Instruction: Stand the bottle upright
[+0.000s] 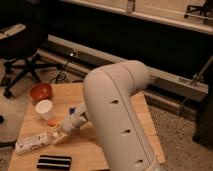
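Observation:
The white bottle (pixel 31 143) lies on its side near the front left of the wooden table (pixel 80 150), its length running left to right. My gripper (pixel 56 136) reaches down from the big white arm (pixel 117 115) and sits just right of the bottle's right end, close to or touching it. The white paper cup (pixel 44 109) stands behind the bottle. The black block with white stripes (pixel 54 161) lies in front of it near the table's front edge.
A red bowl (pixel 40 92) sits at the table's back left. A small orange object (pixel 51 122) lies beside the cup. An office chair (pixel 22 55) stands on the floor to the left. A dark cabinet wall with a metal rail runs behind the table.

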